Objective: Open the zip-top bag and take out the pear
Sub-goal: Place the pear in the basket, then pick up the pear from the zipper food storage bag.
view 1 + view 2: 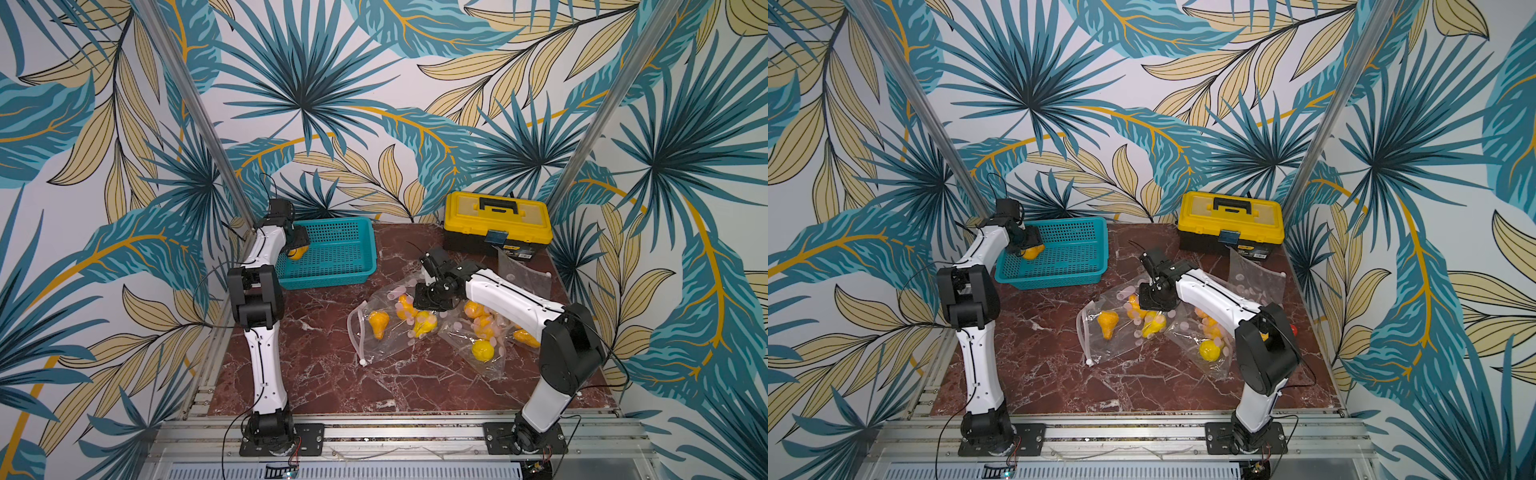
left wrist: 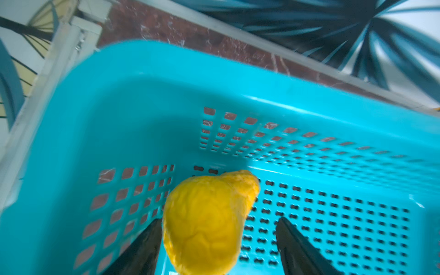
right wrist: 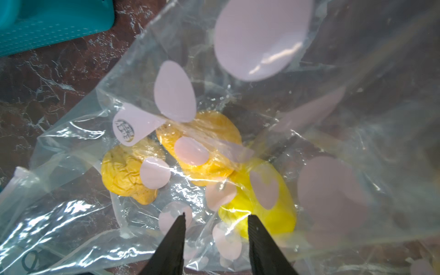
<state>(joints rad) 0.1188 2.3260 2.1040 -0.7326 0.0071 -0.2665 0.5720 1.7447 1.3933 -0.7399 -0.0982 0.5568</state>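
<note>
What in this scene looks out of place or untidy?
An empty zip-top bag stands leaning against the yellow toolbox instead of lying flat. Two filled bags lie crumpled on the table, one under the right arm. The pears inside look wrinkled.

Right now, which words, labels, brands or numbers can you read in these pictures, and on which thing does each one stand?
No text can be read for certain.
Toolbox label: yellow and black, print too small to read.
Bag round stamp: characters blurred, unreadable.
Same bag, dark mark near its edge: unclear, perhaps a symbol.
Basket: no text seen.
</note>
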